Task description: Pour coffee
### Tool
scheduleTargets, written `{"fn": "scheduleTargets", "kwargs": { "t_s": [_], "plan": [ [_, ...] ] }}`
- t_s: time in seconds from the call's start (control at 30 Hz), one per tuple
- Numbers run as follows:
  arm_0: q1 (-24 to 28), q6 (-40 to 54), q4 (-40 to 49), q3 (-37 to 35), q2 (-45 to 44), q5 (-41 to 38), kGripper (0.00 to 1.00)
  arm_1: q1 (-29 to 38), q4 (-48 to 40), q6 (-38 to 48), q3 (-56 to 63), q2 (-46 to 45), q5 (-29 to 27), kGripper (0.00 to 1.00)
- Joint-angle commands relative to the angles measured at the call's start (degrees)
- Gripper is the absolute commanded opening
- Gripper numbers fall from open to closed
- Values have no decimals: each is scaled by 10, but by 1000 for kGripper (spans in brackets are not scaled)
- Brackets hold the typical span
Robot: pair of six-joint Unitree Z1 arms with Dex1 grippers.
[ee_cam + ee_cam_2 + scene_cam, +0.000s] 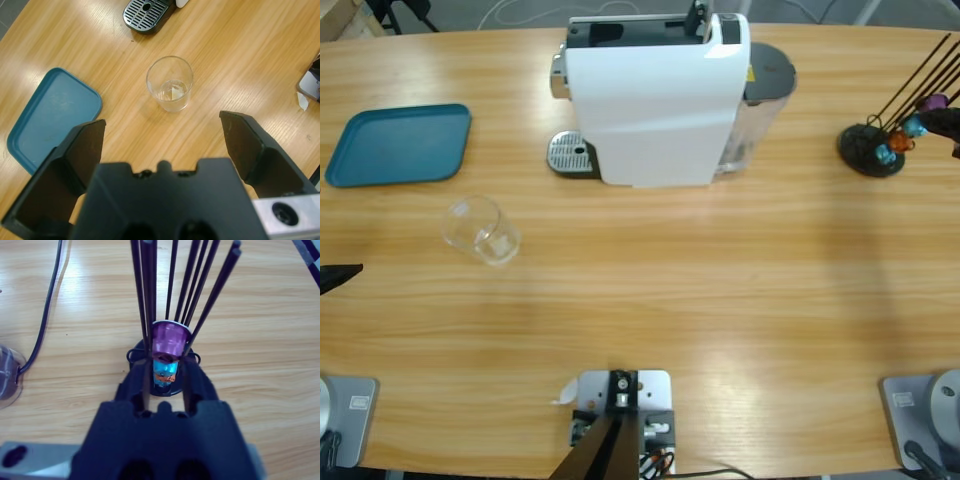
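Looking down on a long wooden table (720, 300), the high view shows a white capsule coffee machine (655, 100) at the far middle, with its round metal drip grate (570, 155) sticking out on one side. A teal tray (400, 145) lies flat toward the left edge. Near the tray, well apart from the machine, stands a clear glass tumbler (482, 231), upright. At the far right stands a capsule rack (880, 140) of thin black rods on a round dark base, holding small coloured capsules.

From the left wrist view, the left gripper (162, 130) hangs above the table with its two black jaws spread wide and nothing between them. The tumbler (170, 82) sits ahead of the jaws, not touching them. At its bottom lies a very shallow, colourless, clear layer. The teal tray (50, 117) lies just beside the gripper, and the drip grate (146, 12) is at the top edge.

From the right wrist view, the right gripper (163, 371) is pushed in among the rack's rods (180, 280). Its jaws are nearly closed around the rods, with a purple capsule (170, 339) stacked on a blue capsule (165, 371) between them. Whether the jaws actually pinch a capsule cannot be told. A black cable (45, 310) trails across the table.
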Motion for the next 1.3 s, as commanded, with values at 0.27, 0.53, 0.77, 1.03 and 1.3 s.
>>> {"fn": "scheduleTargets", "kwargs": {
  "t_s": [0.27, 0.53, 0.77, 1.03, 1.3],
  "plan": [
    [4, -4, -12, 24, 11, -9, 982, -7, -9, 3, 14, 16, 8, 146],
    [4, -5, -24, 32, 11, -13, 977, -7, -4, 27, 13, 13, 15, 821],
    [4, -5, -25, 32, 17, -14, 977, -7, -5, 33, 12, 20, 7, 816],
    [4, -6, -26, 32, 14, -17, 977, -8, -17, 26, 10, 34, -14, 710],
    [4, -7, -25, 31, 10, -22, 948, -23, -37, 21, 13, 36, -11, 600]
  ]
}}
